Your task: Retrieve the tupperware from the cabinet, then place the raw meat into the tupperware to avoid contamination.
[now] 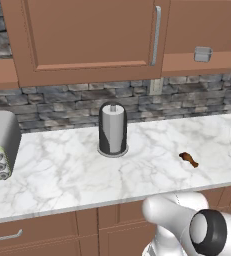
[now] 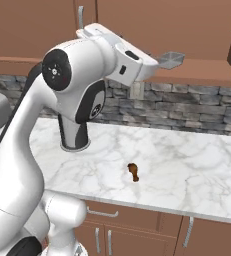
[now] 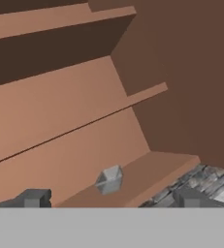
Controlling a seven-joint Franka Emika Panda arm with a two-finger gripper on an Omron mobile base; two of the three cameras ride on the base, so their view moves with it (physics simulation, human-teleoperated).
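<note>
**Open cabinet, container on lower shelf, meat on marble surface**

Left base view: The cabinet [image 1: 87, 35] hangs above a stone backsplash, one panelled door with a vertical silver handle standing in front. To its right the compartment is open, and the tupperware [image 1: 203, 54] sits on the lower shelf near the front edge. On the white marble surface [image 1: 62, 170] a paper towel roll [image 1: 112, 129] stands upright in a dark holder. The raw meat [image 1: 189, 159] lies well to the right of the roll, toward the front edge. A grey toaster [image 1: 1, 145] stands at the far left.

Right base view: The arm reaches up toward the open cabinet compartment; its hand ends just left of the tupperware, seen at the shelf's front edge. The raw meat lies alone on the surface, apart from the roll behind the arm.

Hand view: The gripper [image 3: 111, 198] points at the shelf. Its fingers [image 3: 33, 197] stand spread wide, holding nothing. The tupperware rests on the shelf between them, farther in, untouched.
</note>
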